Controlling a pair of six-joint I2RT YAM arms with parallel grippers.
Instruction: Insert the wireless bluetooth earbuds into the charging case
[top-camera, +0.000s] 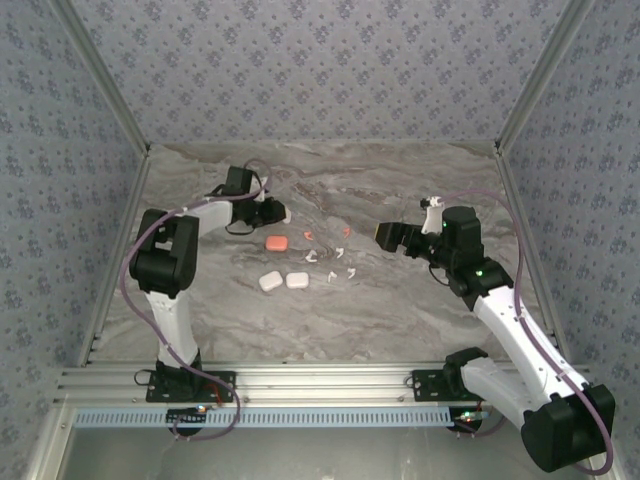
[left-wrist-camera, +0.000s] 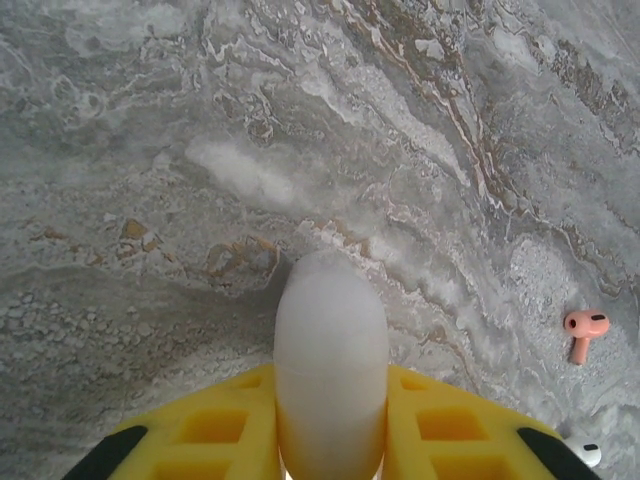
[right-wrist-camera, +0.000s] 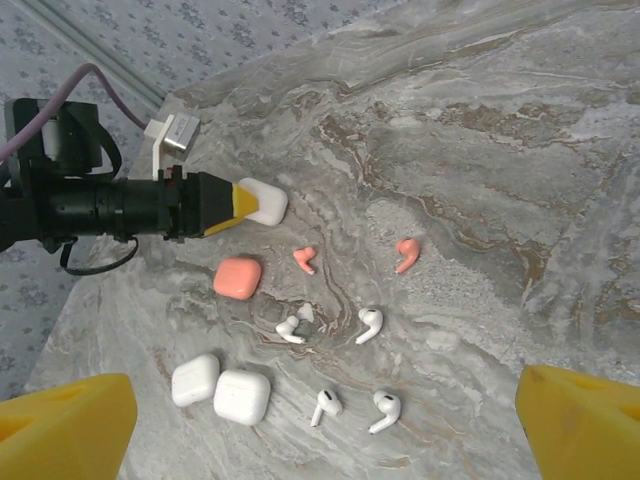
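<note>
On the marbled bench (top-camera: 420, 300) we see the earbuds (right-wrist-camera: 369, 324) lying loose mid-frame, none seated yet; our left fingers (left-wrist-camera: 450, 430) pinch a white case (left-wrist-camera: 330, 370), our right fingers (right-wrist-camera: 70, 425) stand spread, empty.

Top external looks down from above and behind the arm bases (top-camera: 185, 380), taking in the whole marble table (top-camera: 400, 320). Left wrist looks close along a white case (left-wrist-camera: 330, 370) at the tabletop. Right wrist, higher, faces the left arm (right-wrist-camera: 100, 205); all three share that case.
</note>
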